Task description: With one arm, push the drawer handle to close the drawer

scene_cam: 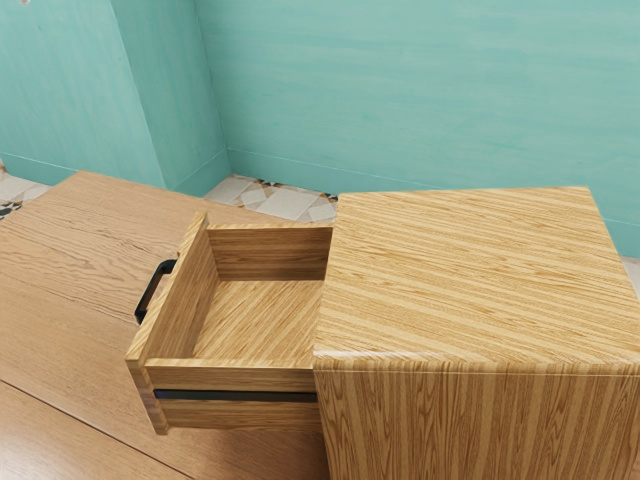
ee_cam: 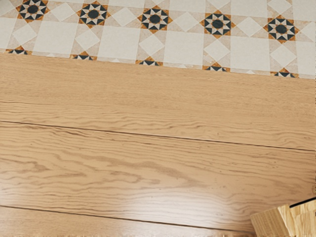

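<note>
Drawer (scene_cam: 235, 376) well out of cabinet (scene_cam: 470, 275). Risk: an off-centre push on the handle (scene_cam: 152, 290) could skew and jam it. Gripper fingers, apart or together: cannot tell.

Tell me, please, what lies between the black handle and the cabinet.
Between the handle and the cabinet lie the drawer's front panel and its pulled-out box, as the exterior view shows.
</note>
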Motion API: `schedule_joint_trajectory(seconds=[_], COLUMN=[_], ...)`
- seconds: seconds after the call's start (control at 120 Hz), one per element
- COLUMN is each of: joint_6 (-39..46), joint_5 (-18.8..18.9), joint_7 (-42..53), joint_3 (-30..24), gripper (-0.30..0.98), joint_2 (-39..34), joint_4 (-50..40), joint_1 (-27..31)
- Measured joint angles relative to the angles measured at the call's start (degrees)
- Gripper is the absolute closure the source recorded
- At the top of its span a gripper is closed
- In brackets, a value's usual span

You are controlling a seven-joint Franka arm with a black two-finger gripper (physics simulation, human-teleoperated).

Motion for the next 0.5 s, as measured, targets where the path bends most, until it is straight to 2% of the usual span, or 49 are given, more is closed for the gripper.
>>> schedule_joint_trajectory(seconds=[0.075,0.158,0.217,0.25,0.3,0.342,0.417,0.5], joint_6=[-0.08,-0.19,0.03,1.00,3.28,5.00,7.44,10.39], joint_5=[0.60,3.26,4.41,4.83,5.26,5.53,6.14,7.46], joint_7=[0.09,-0.69,-1.15,-1.31,-1.47,-1.60,-1.81,-2.00], joint_3=[-0.51,-0.76,-1.37,-5.02,-12.83,-16.54,-19.27,-20.14], gripper=[0.02,0.02,0.02,0.02,0.02,0.02,0.02,0.02], joint_2=[-0.76,-5.22,-8.94,-12.67,-19.63,-24.33,-30.63,-34.20], joint_4=[-2.67,-8.42,-14.76,-20.80,-31.10,-38.08,-48.72,-57.63], joint_1=[-1.48,-5.93,-6.38,-1.89,8.38,14.13,20.86,24.61])
